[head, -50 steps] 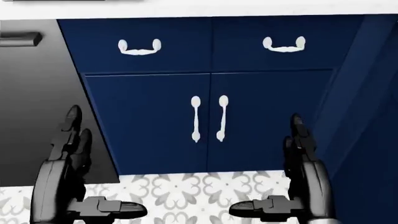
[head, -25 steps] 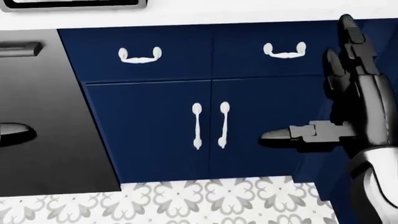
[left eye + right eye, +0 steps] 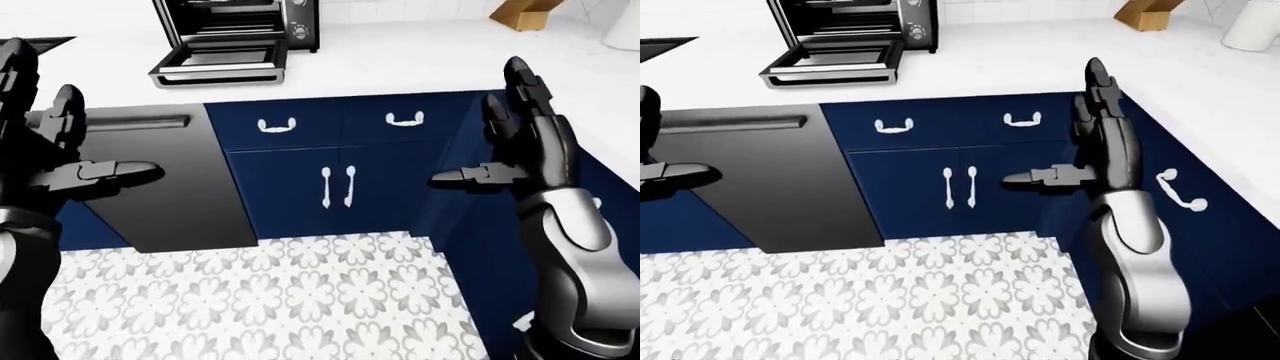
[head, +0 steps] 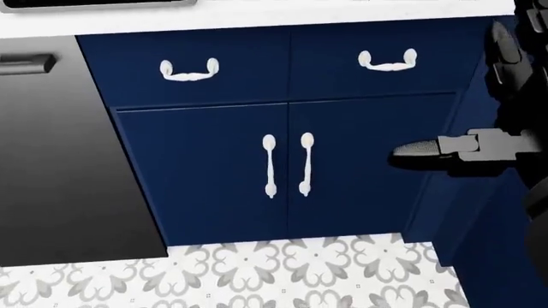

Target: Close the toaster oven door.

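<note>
The black toaster oven (image 3: pixel 240 19) stands on the white counter at the top of the left-eye view. Its door (image 3: pixel 222 64) lies folded down flat, open toward me. My right hand (image 3: pixel 505 139) is raised at the right of that view, fingers up and thumb pointing left, open and holding nothing. At the left edge my left hand (image 3: pixel 60 150) is also up and open, thumb pointing right. Both hands are well below and short of the oven. The head view shows only the right hand's thumb (image 4: pixel 428 151) over the cabinets.
Blue cabinet doors with white handles (image 4: pixel 287 163) and two drawers (image 4: pixel 188 67) face me. A dark dishwasher front (image 3: pixel 160 180) sits to their left. The white counter (image 3: pixel 420 60) turns a corner along the right. A wooden block (image 3: pixel 525 13) stands at top right. Patterned floor tiles (image 3: pixel 280 300) lie below.
Both hands rose from low near the floor. The right hand climbed to the head view's right edge; the left left that view. The camera shifted slightly.
</note>
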